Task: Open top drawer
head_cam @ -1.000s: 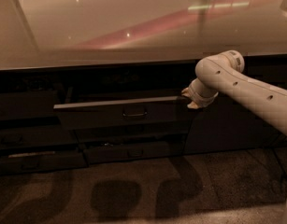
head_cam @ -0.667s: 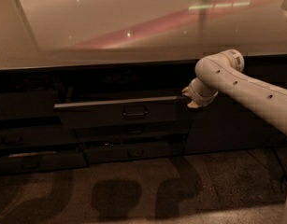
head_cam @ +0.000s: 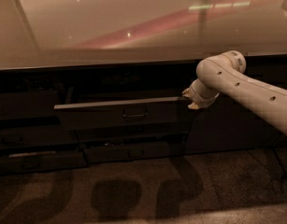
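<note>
The top drawer point(head_cam: 119, 115) is a dark grey flat front with a small loop handle point(head_cam: 135, 114) at its centre. It stands pulled out a little from the cabinet, its pale top edge showing. My white arm comes in from the right. My gripper point(head_cam: 190, 101) is at the drawer front's upper right corner, right of the handle. The wrist hides most of it.
A glossy beige countertop point(head_cam: 133, 31) runs above the drawers. A shallower drawer front point(head_cam: 133, 151) sits below, and more dark drawer fronts point(head_cam: 26, 139) stand to the left. A dark cabinet door point(head_cam: 227, 129) is to the right. Speckled floor point(head_cam: 143, 195) lies in front.
</note>
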Tool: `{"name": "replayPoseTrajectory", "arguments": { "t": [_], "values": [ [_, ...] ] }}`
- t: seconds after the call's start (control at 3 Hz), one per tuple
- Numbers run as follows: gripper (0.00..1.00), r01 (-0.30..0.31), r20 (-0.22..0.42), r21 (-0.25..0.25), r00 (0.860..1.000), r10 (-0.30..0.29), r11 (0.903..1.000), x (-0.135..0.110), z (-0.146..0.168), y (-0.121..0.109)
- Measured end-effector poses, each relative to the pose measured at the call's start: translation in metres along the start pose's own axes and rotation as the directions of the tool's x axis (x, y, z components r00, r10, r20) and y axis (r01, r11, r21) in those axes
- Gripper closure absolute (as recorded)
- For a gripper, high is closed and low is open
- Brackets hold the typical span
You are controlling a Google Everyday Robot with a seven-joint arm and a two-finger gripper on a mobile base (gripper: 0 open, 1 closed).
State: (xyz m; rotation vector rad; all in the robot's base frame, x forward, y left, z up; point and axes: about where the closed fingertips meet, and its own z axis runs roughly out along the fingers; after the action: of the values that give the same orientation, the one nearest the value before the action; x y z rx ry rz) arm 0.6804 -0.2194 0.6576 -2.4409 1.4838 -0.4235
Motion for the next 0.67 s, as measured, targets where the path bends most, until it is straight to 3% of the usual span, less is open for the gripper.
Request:
{"name": "replayPoseTrajectory", "arguments": {
  "t": [0.67],
  "values": [
    [1.00,0.016,0.007,-0.006,1.000,-0.016,0.9999,-0.0056,-0.0025,0.0139]
  ]
}}
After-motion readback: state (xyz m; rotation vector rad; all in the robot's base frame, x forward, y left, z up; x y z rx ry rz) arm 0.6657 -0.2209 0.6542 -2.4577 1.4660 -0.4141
